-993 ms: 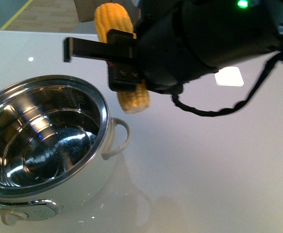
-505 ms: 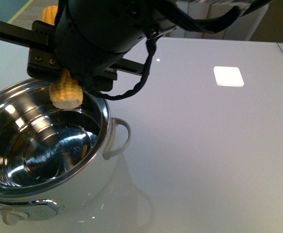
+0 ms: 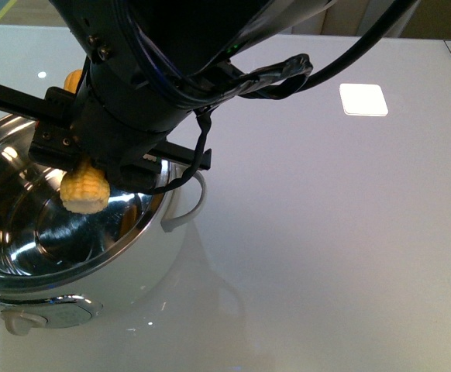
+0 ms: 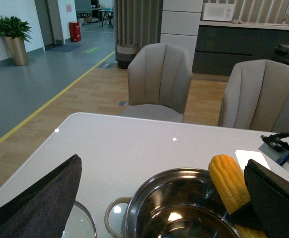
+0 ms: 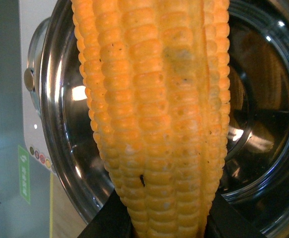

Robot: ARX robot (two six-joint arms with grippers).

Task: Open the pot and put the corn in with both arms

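Pot: We found the white electric pot [image 3: 157, 273] standing open at the near left of the white table [image 3: 326, 232], its steel interior bare and its loop handle [image 3: 192, 203] facing the table's middle.
Lid: In the left wrist view a glass lid [image 4: 83, 226] lay flat on the table just beside the pot's other handle, partly hidden by a finger of the left gripper.
Corn: The yellow corn cob [image 3: 84, 192] was held over the pot's opening, roughly upright. In the front view its lower end showed against the steel interior, with an orange reflection in the wall beside it. We could not tell whether that end sat below the rim. The cob touched no part of the pot that we could see.
Right gripper: The right gripper [image 5: 167, 224] was clamped on the cob, with a black finger [image 5: 108, 219] pressed against each side of it. The right arm [image 3: 156, 70] reached across above the pot and hid most of the cob in the front view.
Left gripper: The left gripper [image 4: 162, 198] was spread wide with nothing between its dark fingers [image 4: 40, 198]. It was near the pot and looking across its rim.
Surroundings: Two grey chairs [image 4: 159, 79] stood beyond the table's far edge.
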